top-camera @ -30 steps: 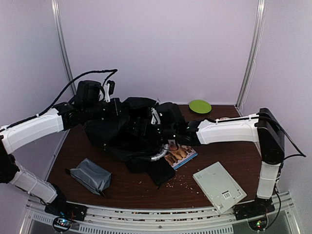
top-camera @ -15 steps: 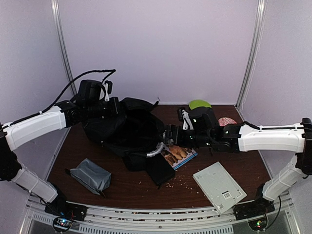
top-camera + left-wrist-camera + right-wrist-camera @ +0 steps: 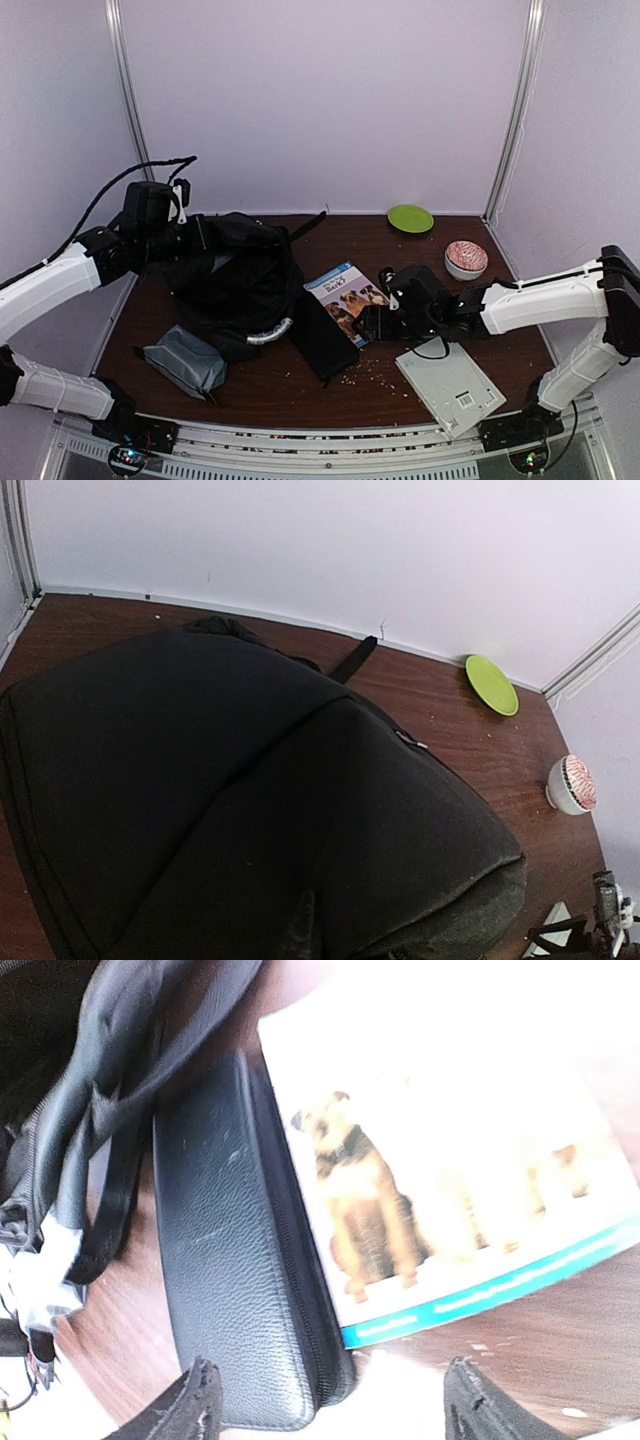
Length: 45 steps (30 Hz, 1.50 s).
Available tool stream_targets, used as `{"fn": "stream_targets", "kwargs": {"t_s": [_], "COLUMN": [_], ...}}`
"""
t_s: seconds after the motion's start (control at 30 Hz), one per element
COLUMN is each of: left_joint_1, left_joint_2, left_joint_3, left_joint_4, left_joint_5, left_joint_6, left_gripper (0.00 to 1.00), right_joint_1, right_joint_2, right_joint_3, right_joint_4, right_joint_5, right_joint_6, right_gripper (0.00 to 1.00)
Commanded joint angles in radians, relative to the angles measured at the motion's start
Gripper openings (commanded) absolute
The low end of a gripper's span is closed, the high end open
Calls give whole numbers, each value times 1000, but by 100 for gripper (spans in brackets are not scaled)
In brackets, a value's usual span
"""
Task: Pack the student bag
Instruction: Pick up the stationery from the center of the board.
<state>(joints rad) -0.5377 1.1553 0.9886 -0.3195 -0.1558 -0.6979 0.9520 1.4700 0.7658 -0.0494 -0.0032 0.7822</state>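
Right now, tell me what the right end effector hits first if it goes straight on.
Probably the flat black case, beside the dog-cover book. The right end effector aims near where they meet; depth is unclear, so the book might come first.

Lab test booth: plain white panel walls (image 3: 320, 100), metal posts (image 3: 515, 110), brown table (image 3: 270, 390).

The student bag (image 3: 235, 272) is black, the plate (image 3: 410, 217) green.

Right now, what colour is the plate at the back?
The plate is lime green; top view shows it best.
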Motion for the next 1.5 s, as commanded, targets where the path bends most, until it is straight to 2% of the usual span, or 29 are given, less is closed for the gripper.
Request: {"fn": "stream_targets", "kwargs": {"t_s": [0.0,0.1,0.33,0.5,0.7,0.87,1.1,1.47], "left_joint_1": [19,19,19,19,19,19,18,19], "left_joint_2": [-31,-38,-43,-36,-40,-33,-39,-29], "left_joint_3": [-31,-44,-66,-69,-94,-105,-117,-70], "left_joint_4": [8,5,13,14,36,46,48,51], "left_joint_5": [-40,-23,5,20,28,35,42,63], "left_joint_6": [8,6,4,1,-9,-15,-16,-10], "left_gripper": [0,0,0,0,0,0,0,0], "right_joint_1": [23,24,25,27,42,79,85,84], "right_joint_2": [100,153,226,249,210,210,179,-90], "right_joint_3": [77,92,124,117,61,70,58,61], "right_joint_4": [36,65,59,51,109,100,90,-21], "right_joint_5": [-69,-117,-140,-160,-204,-220,-211,-122], "right_joint_6": [-13,2,-3,7,58,62,88,97], "right_gripper": [72,66,62,54,39,30,0,0]}}
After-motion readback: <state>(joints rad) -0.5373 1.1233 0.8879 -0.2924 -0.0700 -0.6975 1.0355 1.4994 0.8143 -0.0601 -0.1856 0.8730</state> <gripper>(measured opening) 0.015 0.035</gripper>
